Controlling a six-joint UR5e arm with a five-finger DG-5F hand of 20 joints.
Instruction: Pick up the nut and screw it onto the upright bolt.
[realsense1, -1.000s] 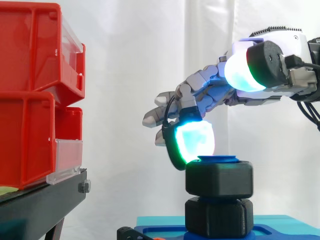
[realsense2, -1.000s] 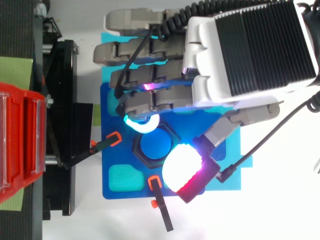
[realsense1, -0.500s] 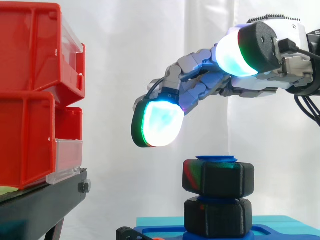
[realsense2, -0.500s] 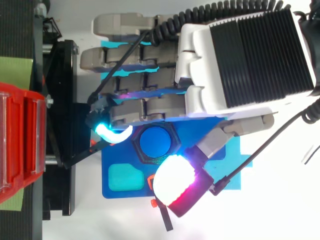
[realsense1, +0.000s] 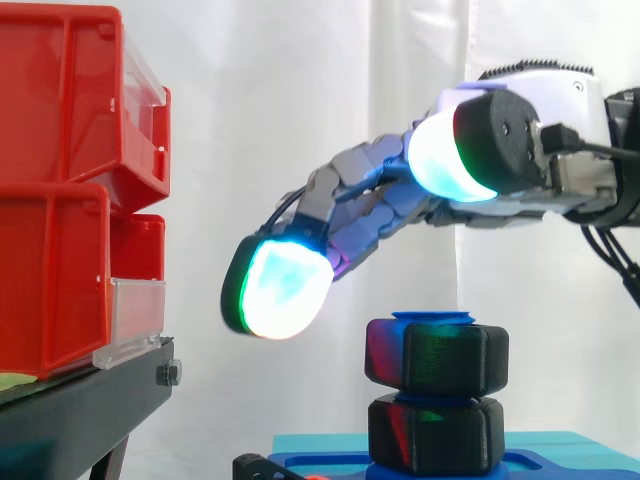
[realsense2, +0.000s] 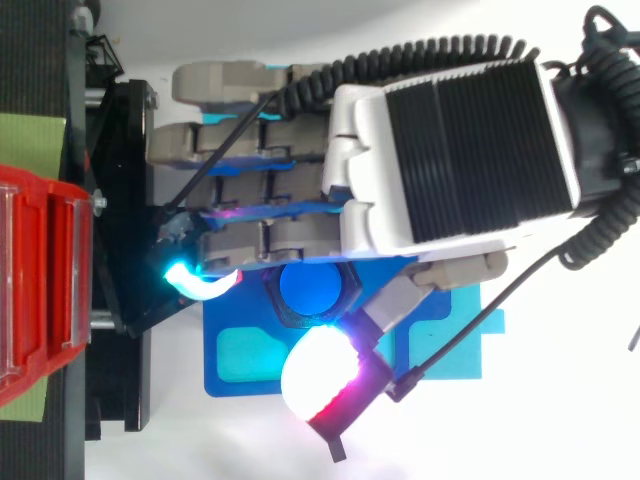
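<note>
**Side view.** A white curtain (realsense1: 300, 100) closes the background. Red bins (realsense1: 70, 180) stand on a black stand (realsense1: 80, 410) at the left edge. At lower centre a blue base plate (realsense1: 330, 462) carries the upright bolt (realsense1: 435, 317). The bolt's blue top shows just above the black nut (realsense1: 437, 355), which sits over a black hexagonal block (realsense1: 435, 432). The hand (realsense1: 380, 200) enters from the right with its digits stretched out and apart, holding nothing. Its glowing fingertips (realsense1: 275, 292) lie up and left of the nut, clear of it.

**Top view.** A white tabletop (realsense2: 570, 420) bears the base plate (realsense2: 240, 330) at centre. The nut (realsense2: 272, 297) rings the bolt (realsense2: 312, 290) just below the back of the hand (realsense2: 450, 150). The bins (realsense2: 40, 280) lie at the left edge.
</note>
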